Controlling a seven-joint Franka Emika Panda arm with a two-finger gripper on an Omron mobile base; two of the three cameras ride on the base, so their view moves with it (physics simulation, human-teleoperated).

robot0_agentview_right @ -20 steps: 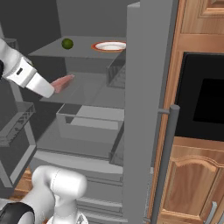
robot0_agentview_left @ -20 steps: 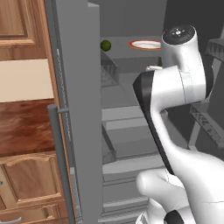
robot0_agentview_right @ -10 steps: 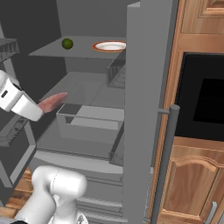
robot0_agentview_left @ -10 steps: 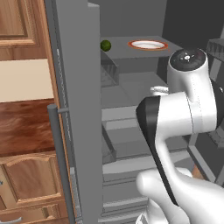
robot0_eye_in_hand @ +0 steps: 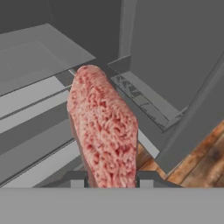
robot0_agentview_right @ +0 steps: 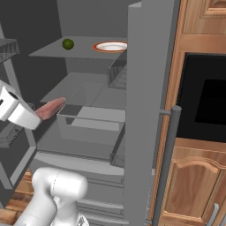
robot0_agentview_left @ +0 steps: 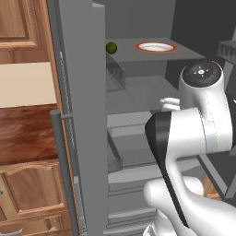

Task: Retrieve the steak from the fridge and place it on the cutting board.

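The steak (robot0_eye_in_hand: 105, 131), a pink slab with white marbling, stands on edge between my fingertips. My gripper (robot0_eye_in_hand: 111, 179) is shut on its lower end. From the right base view the steak (robot0_agentview_right: 50, 108) sticks out of the gripper (robot0_agentview_right: 39, 114) at the far left, in front of the open fridge (robot0_agentview_right: 145, 110), just outside the middle shelf and above a drawer (robot0_agentview_right: 90, 119). In the left base view the fridge (robot0_agentview_left: 78, 115) has its door swung wide, and my arm blocks the hand. The cutting board is out of view.
On the fridge's top shelf sit an orange-rimmed plate (robot0_agentview_right: 110, 46) and a dark green fruit (robot0_agentview_right: 67, 43). The open door (robot0_agentview_left: 78, 115) stands left of the arm, with wooden cabinets (robot0_agentview_left: 27, 184) behind it. A black oven (robot0_agentview_right: 207, 97) is at right. Wooden floor (robot0_eye_in_hand: 197, 162) lies below.
The arm has drawn back and sunk lower, carrying the steak out from over the fridge's middle shelf toward the left edge of the right base view. The grip has not changed.
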